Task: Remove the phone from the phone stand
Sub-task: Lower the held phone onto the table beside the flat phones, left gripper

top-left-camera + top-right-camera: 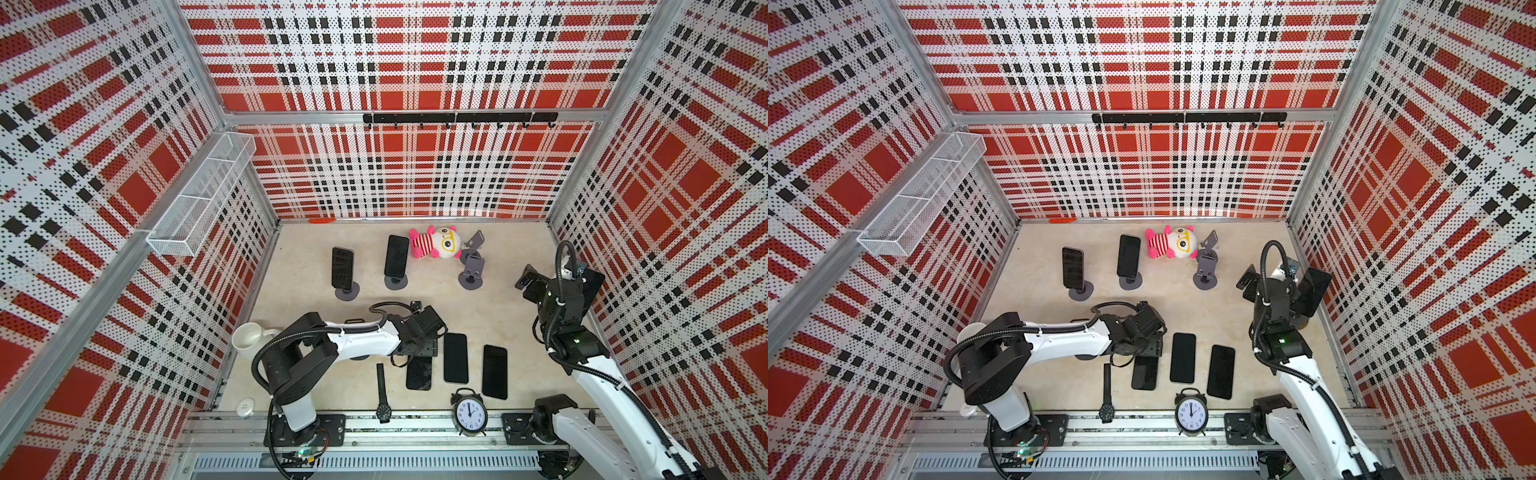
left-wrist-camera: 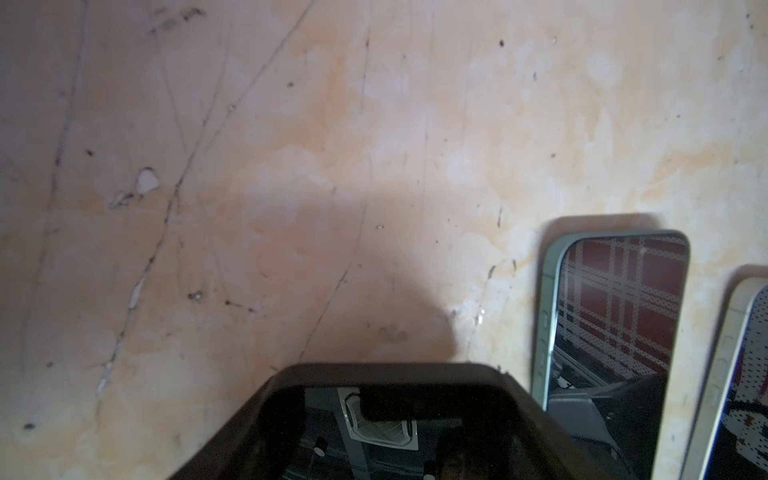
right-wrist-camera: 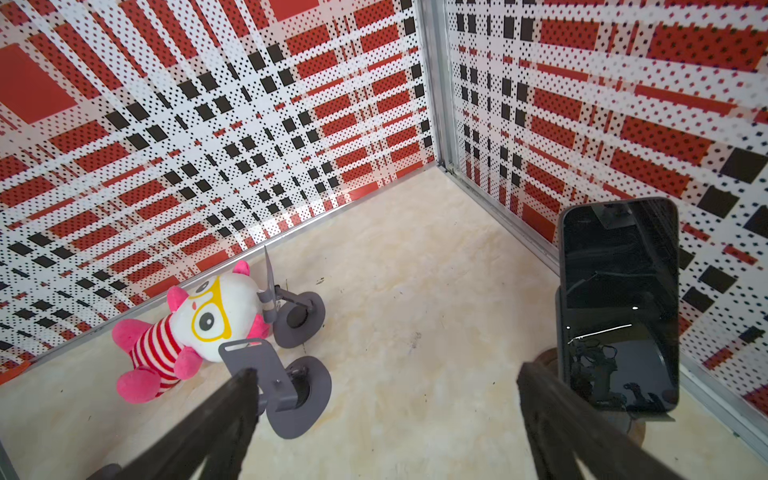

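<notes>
I'm watching the left end effector hanging low over the surface, clenching the far end of a dark phone, which is sitting beside two flat phones. The right end effector is hovering released, jaws wide, just beside another phone that is leaning upright on its phone stand near the right wall.

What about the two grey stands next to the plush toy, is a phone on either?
No, the nearer stand and the farther stand beside the plush toy both have bare cradles.
</notes>
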{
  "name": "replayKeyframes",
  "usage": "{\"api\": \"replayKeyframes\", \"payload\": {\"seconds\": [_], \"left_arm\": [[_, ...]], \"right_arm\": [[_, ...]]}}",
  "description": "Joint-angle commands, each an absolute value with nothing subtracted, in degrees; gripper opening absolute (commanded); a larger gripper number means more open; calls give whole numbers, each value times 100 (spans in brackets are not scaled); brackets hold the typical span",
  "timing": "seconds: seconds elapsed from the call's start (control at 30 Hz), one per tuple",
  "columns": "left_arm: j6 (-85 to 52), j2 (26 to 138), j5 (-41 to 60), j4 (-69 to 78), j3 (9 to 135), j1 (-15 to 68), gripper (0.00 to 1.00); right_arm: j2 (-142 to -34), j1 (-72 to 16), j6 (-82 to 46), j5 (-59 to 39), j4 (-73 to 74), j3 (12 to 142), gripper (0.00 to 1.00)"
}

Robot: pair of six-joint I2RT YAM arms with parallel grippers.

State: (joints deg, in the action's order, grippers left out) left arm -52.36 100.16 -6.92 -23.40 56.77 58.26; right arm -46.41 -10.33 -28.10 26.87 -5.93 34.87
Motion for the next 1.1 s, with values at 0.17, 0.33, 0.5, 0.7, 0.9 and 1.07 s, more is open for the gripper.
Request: {"api": "replayKeyframes", "payload": {"seconds": [0.17, 0.33, 0.5, 0.7, 0.9, 1.07], "left_arm": [[-5469, 10405, -1114, -2559, 5691, 5937, 54], [-5665, 10467, -1687, -2667, 5575, 6065, 54], [-5705, 10546, -1893, -2668, 5551, 6133, 55], [-5788, 10734, -1743, -2493, 5511, 6204, 56], [-5714, 10915, -1619, -2397, 5508, 6257, 61], [-5652, 10925, -1600, -2386, 5523, 6258, 63]], "right_arm": [[-4178, -1010, -2959, 2665, -455, 3330, 100], [-4155, -1011, -2997, 2698, -293, 3182, 100], [-4169, -1011, -2980, 2647, -311, 3212, 100], [-4187, -1011, -2980, 2560, -254, 3166, 100], [-4193, -1011, -2994, 2564, -263, 3182, 100], [-4184, -1011, -2988, 2590, -270, 3174, 100]]}}
